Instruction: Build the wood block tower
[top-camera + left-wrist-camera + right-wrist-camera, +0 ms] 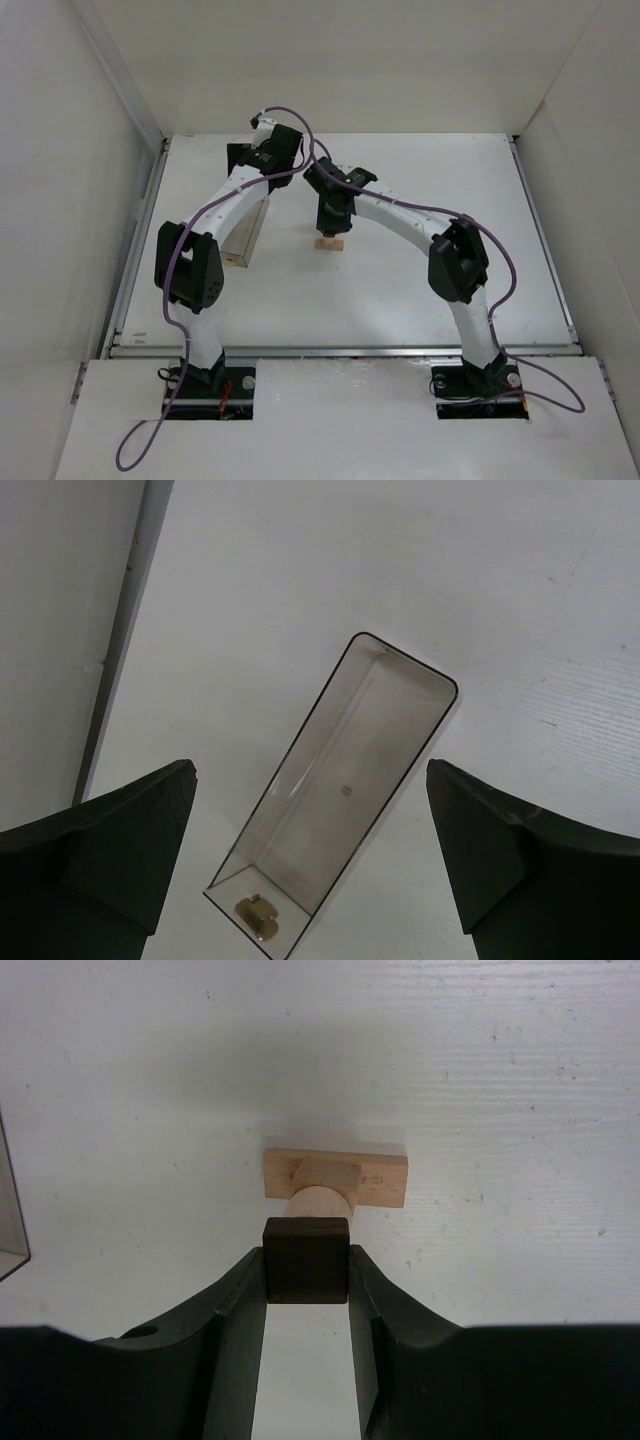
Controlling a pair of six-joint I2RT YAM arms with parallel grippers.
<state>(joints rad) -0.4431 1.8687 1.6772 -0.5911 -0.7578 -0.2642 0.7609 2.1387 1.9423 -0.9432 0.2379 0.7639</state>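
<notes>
Block, pale tan oblong, flat on matte white table, directly under right gripper.

Left wrist: left gripper spread wide above clear plastic box; small tan-gold piece lies at one end inside.

Right wrist: right gripper clamped on smooth dark cube, just above pale round peg standing on the block (contact unclear). Faint stamp on block, unreadable.

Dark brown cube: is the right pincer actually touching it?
Touching. The right wrist view shows the dark brown cube wedged between the fingers of the right pincer, both inner faces flush against its sides with no gap.
</notes>
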